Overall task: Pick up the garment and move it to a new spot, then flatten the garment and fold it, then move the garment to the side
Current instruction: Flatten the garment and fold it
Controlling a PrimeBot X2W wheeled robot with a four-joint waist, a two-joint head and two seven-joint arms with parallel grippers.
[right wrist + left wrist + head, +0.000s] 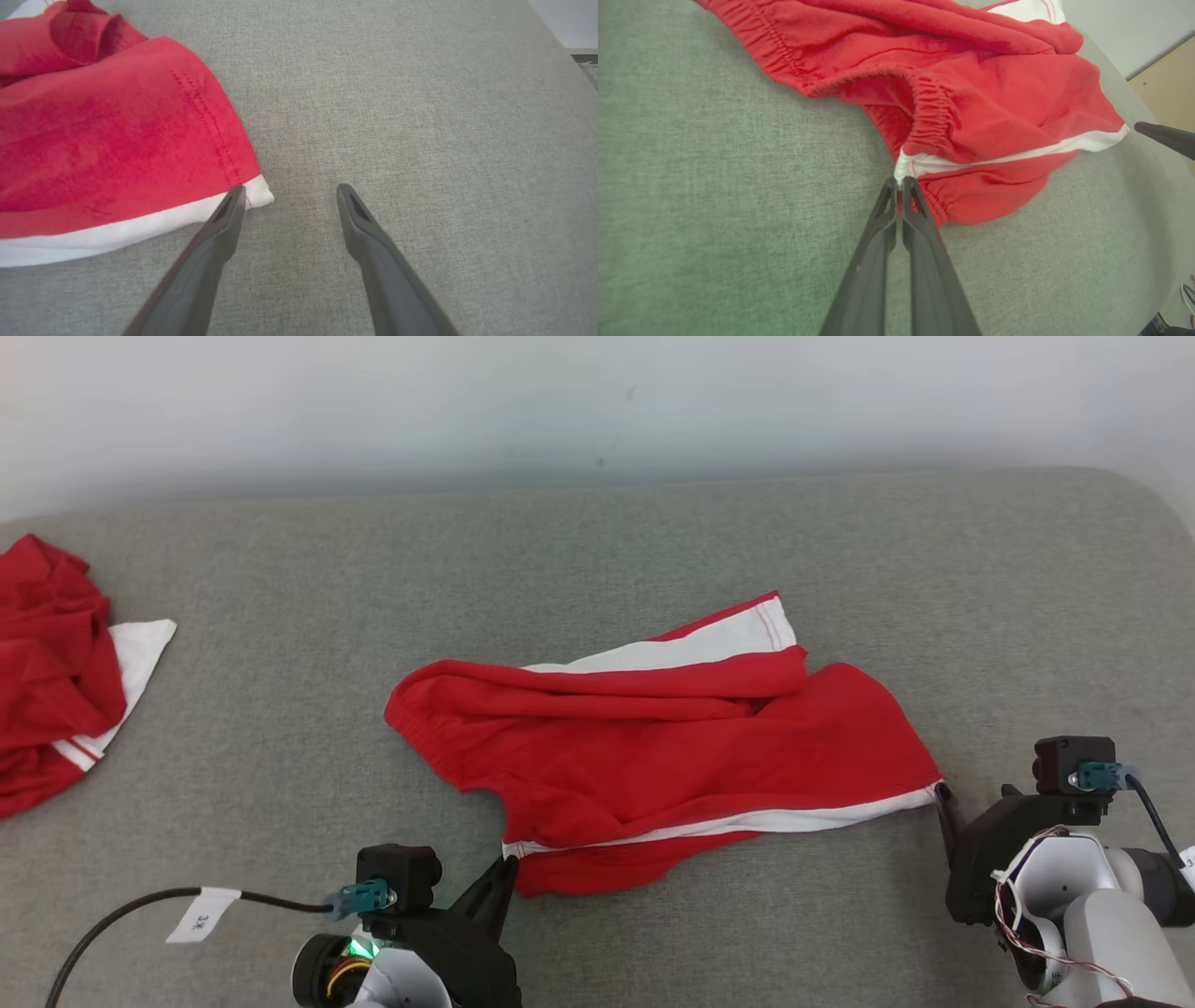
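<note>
1. At the left edge of the grey cloth-covered surface (pixel 280 616), a crumpled red-and-white second garment (pixel 47 663) lies well apart from the work. I judge it plays no part here.
2. The left claw (pixel 509 863) sits by the near edge, left of the middle, and its black cable (pixel 280 899) with a white tag trails off leftward. In the left wrist view the left claw (pixel 899 181) is clenched on the task's soft red fabric garment with white side stripes and an elastic waist (pixel 994 93). Its tips pinch the white end of a stripe where it meets the gathered waistband.
3. The garment (pixel 672 756) lies rumpled in the middle of the surface, with the waistband toward the left edge and the leg hems toward the right edge. It looks light, limp and not fragile. It will probably sag and fold on itself when lifted, so stitched corners are the sound places to hold, one at each end of the near white stripe.
4. The right claw (pixel 976 793) rests near the right edge, released, with its jaws wide. In the right wrist view the right claw (pixel 290 188) has one finger touching the white hem corner of the garment (pixel 107 140), and the tip of that corner just pokes into the gap. The other finger is over bare surface. The claw likely needs to shift toward the cloth before closing.
</note>
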